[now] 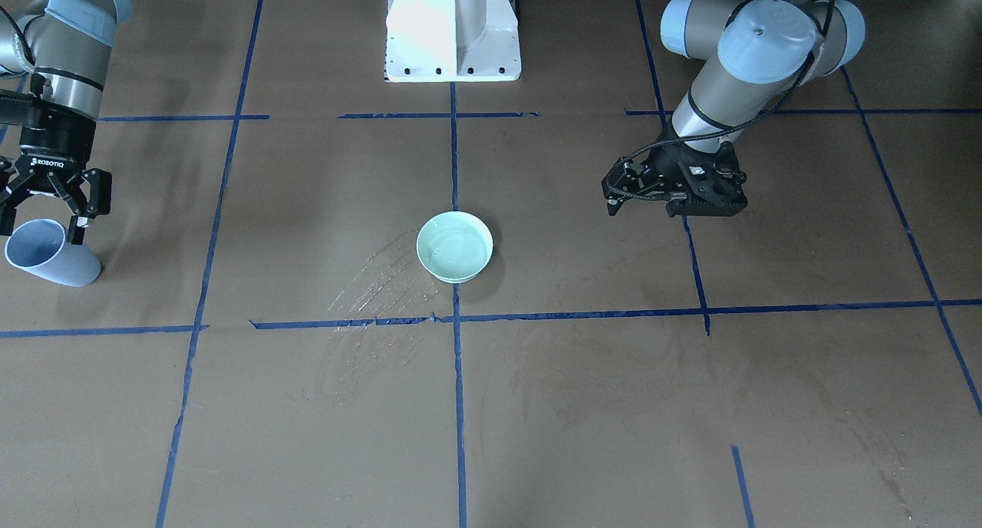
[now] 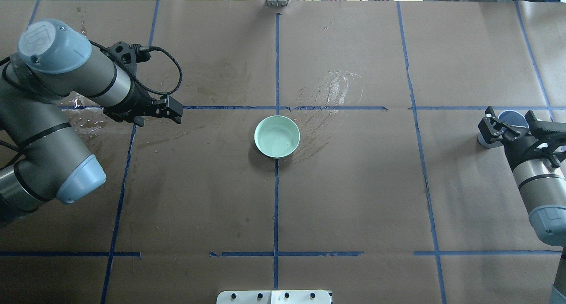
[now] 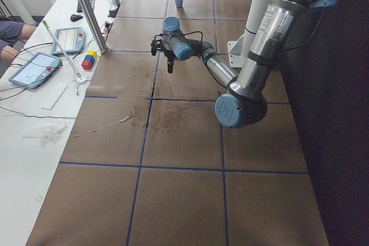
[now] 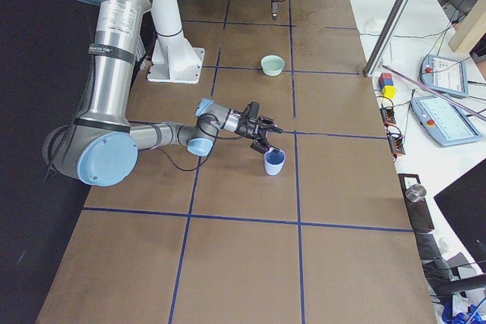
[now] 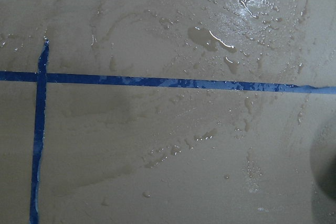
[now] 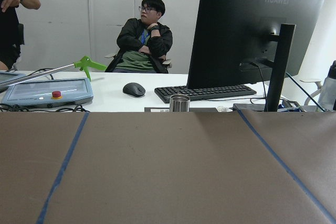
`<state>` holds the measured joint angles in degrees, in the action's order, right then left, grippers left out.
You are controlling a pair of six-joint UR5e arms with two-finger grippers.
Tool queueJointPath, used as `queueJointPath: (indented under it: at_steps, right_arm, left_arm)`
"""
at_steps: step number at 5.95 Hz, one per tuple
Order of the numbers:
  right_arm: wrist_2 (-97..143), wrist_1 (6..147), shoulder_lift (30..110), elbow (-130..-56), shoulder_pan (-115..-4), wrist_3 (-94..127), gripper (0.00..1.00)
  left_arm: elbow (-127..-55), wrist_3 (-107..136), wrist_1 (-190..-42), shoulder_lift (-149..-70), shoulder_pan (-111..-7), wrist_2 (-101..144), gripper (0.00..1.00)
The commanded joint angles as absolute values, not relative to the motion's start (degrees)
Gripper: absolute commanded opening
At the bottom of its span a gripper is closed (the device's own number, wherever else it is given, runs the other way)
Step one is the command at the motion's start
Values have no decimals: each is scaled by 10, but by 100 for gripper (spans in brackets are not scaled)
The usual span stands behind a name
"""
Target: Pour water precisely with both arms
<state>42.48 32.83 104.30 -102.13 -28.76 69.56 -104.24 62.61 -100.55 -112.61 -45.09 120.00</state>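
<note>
Blue cup point(image 2: 512, 116) partly hidden behind wide-spread right claw point(image 2: 507, 123); left claw point(image 2: 176, 112) spread: cannot tell

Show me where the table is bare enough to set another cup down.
Free: the brown squares between the pale green bowl and the white pedestal, and between the bowl and the light blue cup. Crowded: around the cup, where the right gripper stands; spilled water wets the paper beyond the bowl.
</note>
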Motion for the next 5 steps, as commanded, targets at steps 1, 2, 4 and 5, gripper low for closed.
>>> queueJointPath:
  at_steps: [1, 2, 4, 5]
  right_arm:
    - [596, 331, 1038, -1035, -402, 595, 100]
    - [730, 344, 1034, -1034, -483, 532, 100]
    - [961, 414, 1020, -1033, -628, 415, 100]
    - [1058, 471, 1004, -1030, -697, 338, 100]
  left_arm:
    - [-1045, 630, -1005, -1128, -451, 1197, 100]
    - [-1046, 660, -1005, -1136, -447, 1194, 100]
    - [-1038, 664, -1004, -1160, -440, 1177, 100]
    - [-1032, 684, -1003, -1175, -428, 1173, 100]
